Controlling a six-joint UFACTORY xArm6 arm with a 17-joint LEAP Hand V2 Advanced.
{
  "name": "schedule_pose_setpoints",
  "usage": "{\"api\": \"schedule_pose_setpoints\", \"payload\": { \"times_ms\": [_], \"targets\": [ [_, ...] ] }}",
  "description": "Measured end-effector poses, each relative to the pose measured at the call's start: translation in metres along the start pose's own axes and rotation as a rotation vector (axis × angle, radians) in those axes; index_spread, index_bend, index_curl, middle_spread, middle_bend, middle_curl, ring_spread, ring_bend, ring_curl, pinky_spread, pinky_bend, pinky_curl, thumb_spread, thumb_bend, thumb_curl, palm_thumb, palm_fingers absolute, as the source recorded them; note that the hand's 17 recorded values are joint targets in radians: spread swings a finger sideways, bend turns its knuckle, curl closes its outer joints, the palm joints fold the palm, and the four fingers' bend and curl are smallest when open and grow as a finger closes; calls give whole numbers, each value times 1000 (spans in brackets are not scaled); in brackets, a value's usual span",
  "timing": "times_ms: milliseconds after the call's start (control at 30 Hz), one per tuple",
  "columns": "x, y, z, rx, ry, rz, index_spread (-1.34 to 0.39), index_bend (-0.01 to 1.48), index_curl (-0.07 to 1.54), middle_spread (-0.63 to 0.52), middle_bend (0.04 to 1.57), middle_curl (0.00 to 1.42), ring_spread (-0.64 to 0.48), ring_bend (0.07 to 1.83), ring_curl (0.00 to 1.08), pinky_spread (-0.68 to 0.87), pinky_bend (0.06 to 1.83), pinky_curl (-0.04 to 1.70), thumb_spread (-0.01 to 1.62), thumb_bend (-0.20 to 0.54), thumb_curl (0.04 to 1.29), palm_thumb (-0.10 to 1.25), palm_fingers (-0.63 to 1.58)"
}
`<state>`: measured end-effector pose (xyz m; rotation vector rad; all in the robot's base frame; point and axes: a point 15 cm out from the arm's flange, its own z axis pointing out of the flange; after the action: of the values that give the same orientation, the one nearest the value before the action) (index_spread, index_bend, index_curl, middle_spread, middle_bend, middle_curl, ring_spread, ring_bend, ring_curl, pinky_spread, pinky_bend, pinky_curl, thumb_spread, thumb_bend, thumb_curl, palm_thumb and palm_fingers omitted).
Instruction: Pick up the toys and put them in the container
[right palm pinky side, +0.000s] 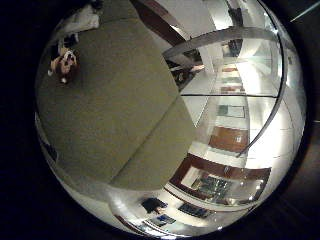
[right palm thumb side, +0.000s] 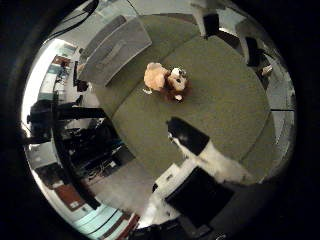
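Hand (right palm thumb side: 200, 165) hangs with its finger straight and nothing held, well above the plush toy (right palm thumb side: 166, 81) lying on the olive-green table (right palm thumb side: 225, 110), grey container (right palm thumb side: 115, 50) nearby; no readable writing.

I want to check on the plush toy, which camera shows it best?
The thumb side palm view: the plush toy lies in the open on the green surface, near the grey container, with little blocking it. The little finger side view shows it only small, near the picture's edge.
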<state>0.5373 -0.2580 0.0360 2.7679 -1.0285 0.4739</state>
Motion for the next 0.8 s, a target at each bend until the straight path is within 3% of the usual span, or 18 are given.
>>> {"api": "schedule_pose_setpoints", "payload": {
  "times_ms": [467, 800],
  "targets": [
    [-71, -48, 0, 10, -88, -81, -374, 198, 430, -94, 396, 414, -120, 644, 332, 296, 1032, 201, 1039, -33, 269, 364, 175],
    [-121, -79, 17, -29, -170, -50, -336, 171, 358, -56, 295, 359, -33, 539, 266, 370, 961, 61, 1012, -28, 271, 326, 177]
  ]
}}
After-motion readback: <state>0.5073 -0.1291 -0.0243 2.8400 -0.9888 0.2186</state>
